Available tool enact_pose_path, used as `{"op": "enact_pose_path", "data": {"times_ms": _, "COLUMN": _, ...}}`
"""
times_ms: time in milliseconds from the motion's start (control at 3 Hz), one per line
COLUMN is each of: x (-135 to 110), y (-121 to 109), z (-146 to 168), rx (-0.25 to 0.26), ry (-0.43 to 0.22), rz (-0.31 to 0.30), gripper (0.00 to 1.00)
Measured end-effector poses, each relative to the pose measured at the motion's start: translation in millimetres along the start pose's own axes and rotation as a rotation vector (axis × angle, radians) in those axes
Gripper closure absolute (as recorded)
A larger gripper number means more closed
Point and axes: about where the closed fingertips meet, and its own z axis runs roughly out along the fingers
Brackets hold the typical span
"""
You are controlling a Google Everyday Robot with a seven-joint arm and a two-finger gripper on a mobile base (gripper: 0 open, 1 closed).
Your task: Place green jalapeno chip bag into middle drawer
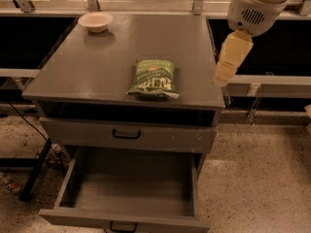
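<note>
At the far left of the cabinet top (97, 62) you see a beige bowl (95, 22). Nearer the front edge, and a little right of centre, the green jalapeno chip bag (153, 79) lies flat with its lettering up, touching nothing else. Under it, the grey drawer front (127, 135) is closed. Below that, the middle drawer (131, 193) is pulled out toward you, showing a bare box interior, with its black handle (121, 225) at the near edge. On the right, the gripper (224, 74) hangs above the cabinet's right edge, well apart from the bag. You see it as one pale slab pointing down, so from here you can't judge whether it is parted or closed.
</note>
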Motion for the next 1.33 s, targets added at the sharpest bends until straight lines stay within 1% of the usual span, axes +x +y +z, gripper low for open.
{"op": "enact_pose_path", "data": {"times_ms": 333, "x": -3.6, "y": 7.0, "z": 6.7, "rx": -0.037, "ry": -0.004, "rz": -0.008, "gripper": 0.00}}
{"op": "enact_pose_path", "data": {"times_ms": 667, "x": -12.0, "y": 20.0, "z": 15.8, "rx": -0.082, "ry": 0.010, "rz": -0.048, "gripper": 0.00}}
{"op": "enact_pose_path", "data": {"times_ms": 1000, "x": -15.6, "y": 16.3, "z": 16.6, "rx": -0.070, "ry": -0.002, "rz": -0.049, "gripper": 0.00}}
{"op": "enact_pose_path", "data": {"times_ms": 1333, "x": -38.1, "y": 7.0, "z": 33.1, "rx": -0.082, "ry": -0.008, "rz": -0.073, "gripper": 0.00}}
